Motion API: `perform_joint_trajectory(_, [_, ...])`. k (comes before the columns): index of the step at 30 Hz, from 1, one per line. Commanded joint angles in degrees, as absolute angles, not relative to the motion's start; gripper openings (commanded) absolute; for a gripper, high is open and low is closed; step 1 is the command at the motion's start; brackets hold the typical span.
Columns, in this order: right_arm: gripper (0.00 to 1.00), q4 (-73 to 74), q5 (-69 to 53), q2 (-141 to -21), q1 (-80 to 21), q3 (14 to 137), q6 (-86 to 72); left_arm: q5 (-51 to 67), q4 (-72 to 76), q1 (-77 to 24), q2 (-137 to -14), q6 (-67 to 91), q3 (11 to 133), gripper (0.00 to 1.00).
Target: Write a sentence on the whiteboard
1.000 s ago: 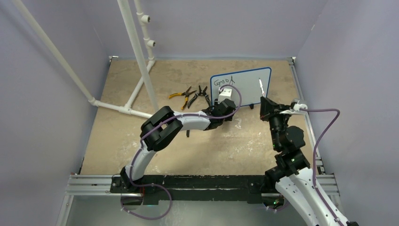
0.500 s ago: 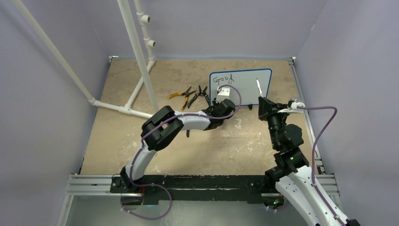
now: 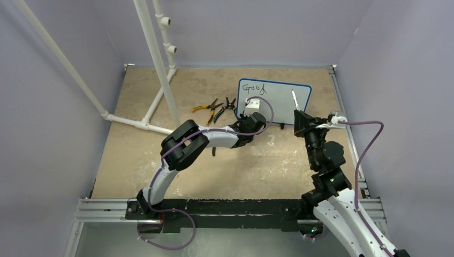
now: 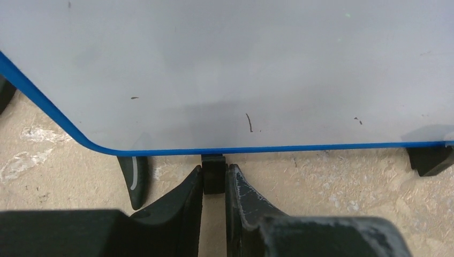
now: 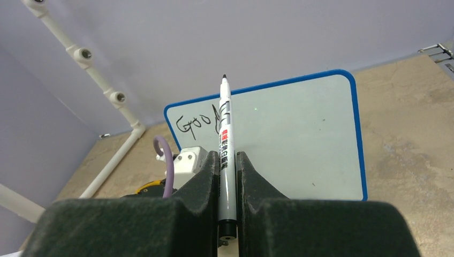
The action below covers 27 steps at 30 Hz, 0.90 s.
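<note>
R hand (image 5: 227,156) grips marker (image 5: 225,115) upright; L hand (image 4: 214,174) pinches whiteboard (image 4: 241,64) by black foot (image 4: 213,161).

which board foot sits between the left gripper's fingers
The left foot, the small black block under the board's bottom edge, pinched by the left gripper. The curved pliers handle to its left and the foot far right stand clear.

The top camera looks down from above and behind over the whole table (image 3: 160,160). The left wrist camera sits low, seemingly right against the bottom edge of the whiteboard (image 4: 241,64). The right wrist camera faces that board from farther back, past a marker (image 5: 226,150). All three share it.
</note>
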State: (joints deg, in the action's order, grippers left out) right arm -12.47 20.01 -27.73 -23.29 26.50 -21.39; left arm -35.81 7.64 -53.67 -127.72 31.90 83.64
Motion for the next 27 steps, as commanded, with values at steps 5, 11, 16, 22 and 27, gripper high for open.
perform_joint_trajectory(5, [0.0,-14.62,20.21,-27.51,-23.29,27.42,-20.81,-40.19,6.93,-52.47,-123.0,34.57,78.13,0.0])
perform_joint_trajectory(11, [0.0,-15.65,20.39,-27.11,-23.29,27.08,-20.7,-41.97,3.4,-53.74,-120.07,38.35,74.8,0.0])
perform_joint_trajectory(16, [0.0,-16.32,20.22,-26.29,-23.29,26.59,-20.57,-42.43,1.1,-55.05,-117.01,42.75,70.5,0.0])
perform_joint_trajectory(22, [0.0,-16.69,19.79,-26.28,-23.29,26.38,-20.6,-41.07,-1.34,-57.12,-113.42,49.38,65.42,0.0])
perform_joint_trajectory(27, [0.0,-16.39,19.69,-25.81,-23.29,26.37,-20.65,-40.09,-3.07,-58.82,-112.17,52.54,62.56,0.0])
